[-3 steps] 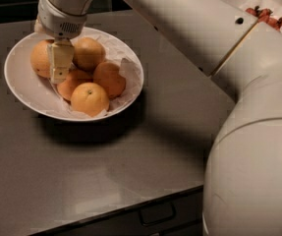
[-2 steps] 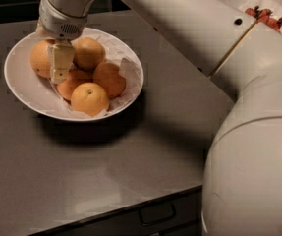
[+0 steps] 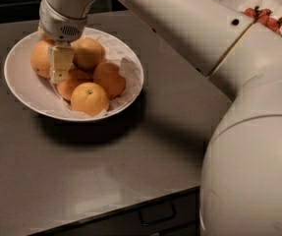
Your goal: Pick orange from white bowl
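The white bowl (image 3: pixel 20 90), wide, shallow and lined with crinkled paper, stands at the back left of the dark table and holds several oranges. The orange (image 3: pixel 88 53), pale yellow-orange and dull-skinned, lies at the back of the pile. My gripper (image 3: pixel 58 73) reaches down into the bowl just left of it, around another orange (image 3: pixel 40 59) at the bowl's left side. The gripper's tip rests against the pile. A yellowish orange (image 3: pixel 89 99) lies at the front and two deeper orange ones (image 3: pixel 110 78) lie in the middle.
My large white arm (image 3: pixel 189 28) crosses the view from the right and its base (image 3: pixel 253 171) fills the lower right. A white bowl of strawberries (image 3: pixel 266 11) stands at the back right. The table's front edge has a drawer handle (image 3: pixel 156 213) below it.
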Tool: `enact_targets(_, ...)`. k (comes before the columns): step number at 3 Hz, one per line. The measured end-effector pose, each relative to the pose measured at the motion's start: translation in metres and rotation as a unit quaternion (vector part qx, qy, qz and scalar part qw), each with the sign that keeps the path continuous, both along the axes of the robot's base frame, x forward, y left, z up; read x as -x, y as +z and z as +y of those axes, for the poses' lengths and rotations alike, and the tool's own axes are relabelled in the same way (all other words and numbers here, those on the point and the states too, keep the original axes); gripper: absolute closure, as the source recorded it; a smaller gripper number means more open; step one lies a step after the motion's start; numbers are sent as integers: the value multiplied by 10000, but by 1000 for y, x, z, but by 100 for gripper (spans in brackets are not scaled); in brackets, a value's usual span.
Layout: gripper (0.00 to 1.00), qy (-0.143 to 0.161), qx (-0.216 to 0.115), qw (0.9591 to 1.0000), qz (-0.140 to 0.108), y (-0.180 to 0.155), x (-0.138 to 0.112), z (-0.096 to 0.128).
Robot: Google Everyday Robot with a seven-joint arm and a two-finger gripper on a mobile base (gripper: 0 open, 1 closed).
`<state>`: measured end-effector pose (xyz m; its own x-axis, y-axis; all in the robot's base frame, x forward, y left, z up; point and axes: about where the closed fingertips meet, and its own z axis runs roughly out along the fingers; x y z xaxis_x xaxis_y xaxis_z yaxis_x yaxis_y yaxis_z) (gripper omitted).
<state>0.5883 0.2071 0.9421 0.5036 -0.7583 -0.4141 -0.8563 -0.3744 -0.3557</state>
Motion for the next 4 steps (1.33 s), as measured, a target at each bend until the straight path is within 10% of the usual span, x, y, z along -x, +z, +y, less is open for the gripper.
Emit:
enact_targets(2, 34, 38, 48, 10000, 75, -10, -3, 5)
enact_targets(4, 80, 38, 49, 10000, 75, -10, -3, 5)
